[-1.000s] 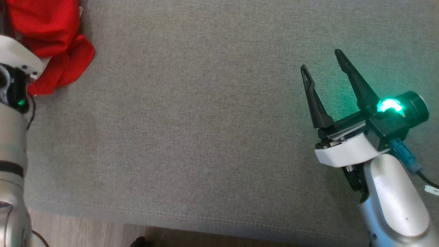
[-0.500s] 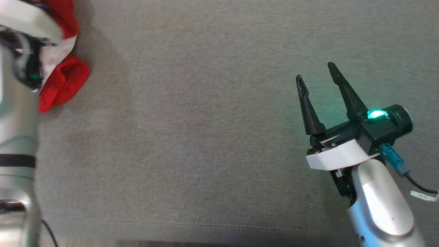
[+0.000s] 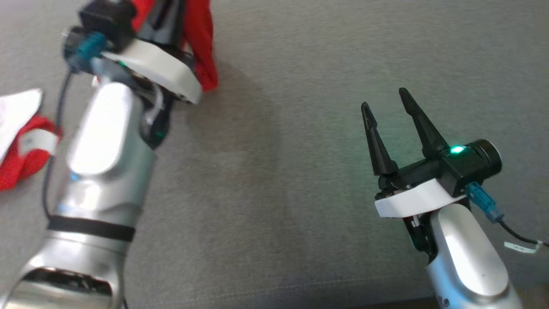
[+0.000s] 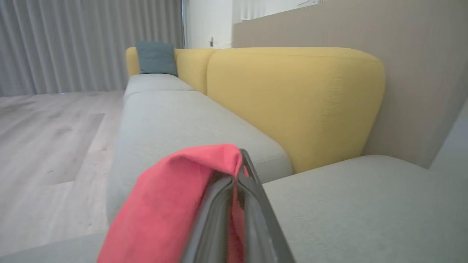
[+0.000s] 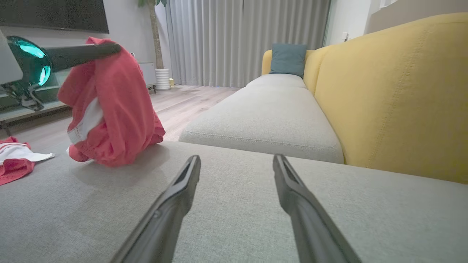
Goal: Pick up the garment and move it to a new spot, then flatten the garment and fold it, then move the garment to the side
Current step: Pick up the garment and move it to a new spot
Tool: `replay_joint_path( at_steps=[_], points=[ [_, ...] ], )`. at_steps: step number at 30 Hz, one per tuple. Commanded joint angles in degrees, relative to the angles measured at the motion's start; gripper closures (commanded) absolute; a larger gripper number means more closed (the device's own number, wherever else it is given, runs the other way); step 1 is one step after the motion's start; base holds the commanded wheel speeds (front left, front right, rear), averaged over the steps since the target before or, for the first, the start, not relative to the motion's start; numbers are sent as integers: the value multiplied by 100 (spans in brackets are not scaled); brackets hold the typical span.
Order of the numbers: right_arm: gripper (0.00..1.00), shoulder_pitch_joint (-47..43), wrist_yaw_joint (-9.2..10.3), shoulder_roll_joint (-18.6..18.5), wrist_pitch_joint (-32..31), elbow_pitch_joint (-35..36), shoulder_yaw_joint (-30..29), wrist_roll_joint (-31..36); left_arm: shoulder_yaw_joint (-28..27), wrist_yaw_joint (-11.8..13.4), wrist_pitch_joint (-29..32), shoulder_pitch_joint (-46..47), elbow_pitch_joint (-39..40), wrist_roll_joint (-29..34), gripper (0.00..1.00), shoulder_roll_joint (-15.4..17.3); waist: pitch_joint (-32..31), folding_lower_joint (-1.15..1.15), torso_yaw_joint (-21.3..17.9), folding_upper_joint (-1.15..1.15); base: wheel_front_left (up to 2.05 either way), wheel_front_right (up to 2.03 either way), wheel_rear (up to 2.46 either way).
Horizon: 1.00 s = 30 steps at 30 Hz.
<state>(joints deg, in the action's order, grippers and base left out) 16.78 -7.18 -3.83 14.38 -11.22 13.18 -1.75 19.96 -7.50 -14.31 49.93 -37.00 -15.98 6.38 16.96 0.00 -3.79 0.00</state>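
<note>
Overhead, the left fingers (image 3: 165, 21) are clamped together on the garment (image 3: 201, 43), whose red cloth bunches around and to the right of them, above the grey sofa seat (image 3: 274, 180). A further red and white fold (image 3: 21, 159) lies well to their left; whether it joins the held bunch cannot be told. The right fingers (image 3: 422, 124) stand spread and empty, far to the right of the cloth. Along the left fingers (image 4: 257, 212), they press shut on the garment (image 4: 172, 197), which drapes over their left side, with a yellow backrest (image 4: 292, 98) beyond the tips. Along the right fingers (image 5: 172, 204), parted with bare seat (image 5: 237, 204) between them, the garment (image 5: 117, 109) hangs from the left fingers (image 5: 80, 54) ahead and to the left, its lowest folds touching the seat.
</note>
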Motion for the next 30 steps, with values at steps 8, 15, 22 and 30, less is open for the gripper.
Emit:
replay_joint_path(
  at_steps=[8,15,22,30],
  points=[
    [0,-122,-31,94,61,304,152,-241,495,2,-69,-126,437,-236,100,-256,-97,0,-737,0,0,0,0],
    [0,-202,-31,94,62,340,171,-325,1189,2,-69,-304,522,-512,100,-345,-132,0,-1112,0,0,0,0],
    [0,-218,-31,95,62,366,174,-384,1768,211,-69,-496,666,-1029,100,-348,-109,0,-1227,0,0,0,0],
    [0,-208,-31,95,62,343,107,-404,1522,519,-69,-866,378,-1055,0,-349,-171,0,-1022,0,0,0,0]
  ],
)
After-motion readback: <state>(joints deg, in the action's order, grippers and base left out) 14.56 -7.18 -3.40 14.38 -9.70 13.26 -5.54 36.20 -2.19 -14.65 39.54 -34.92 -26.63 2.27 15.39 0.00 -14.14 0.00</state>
